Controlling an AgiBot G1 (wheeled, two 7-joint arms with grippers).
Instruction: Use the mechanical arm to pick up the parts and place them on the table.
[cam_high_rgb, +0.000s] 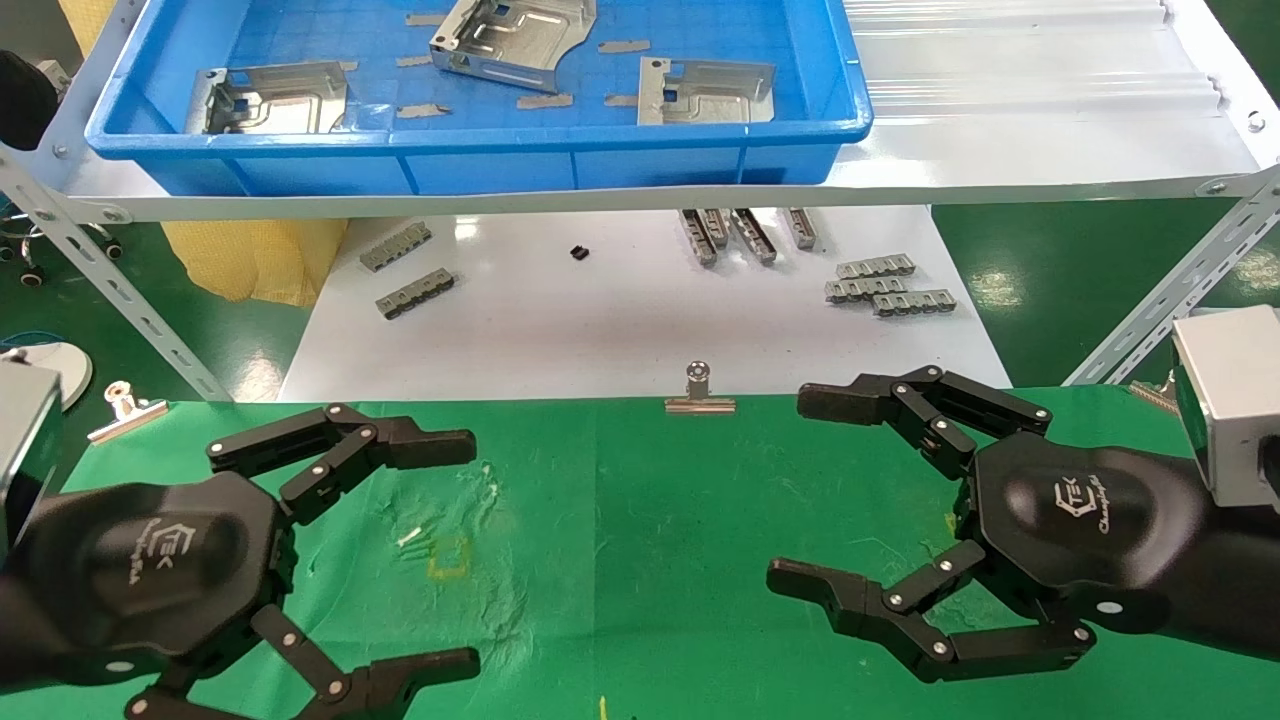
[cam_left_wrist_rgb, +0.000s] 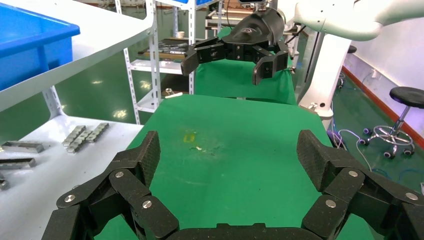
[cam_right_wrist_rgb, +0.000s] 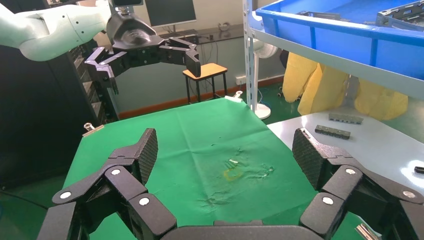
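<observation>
Three silver stamped parts lie in a blue tray (cam_high_rgb: 480, 135) on the white shelf: one at the left (cam_high_rgb: 275, 98), one in the middle (cam_high_rgb: 515, 40), one at the right (cam_high_rgb: 705, 92). The green table (cam_high_rgb: 640, 520) lies below in front of me, with no part on it. My left gripper (cam_high_rgb: 462, 555) hovers open and empty over the table's left side; it also shows in the left wrist view (cam_left_wrist_rgb: 227, 155). My right gripper (cam_high_rgb: 797, 490) hovers open and empty over the right side; it also shows in the right wrist view (cam_right_wrist_rgb: 225, 152). Both are well short of the tray.
A glossy white board (cam_high_rgb: 600, 320) under the shelf carries grey comb-like strips (cam_high_rgb: 890, 285) and a small black piece (cam_high_rgb: 578, 253). Binder clips (cam_high_rgb: 700, 390) grip the table's far edge. Slanted shelf legs (cam_high_rgb: 120, 290) stand at both sides. A yellow bag (cam_high_rgb: 255, 260) sits behind on the left.
</observation>
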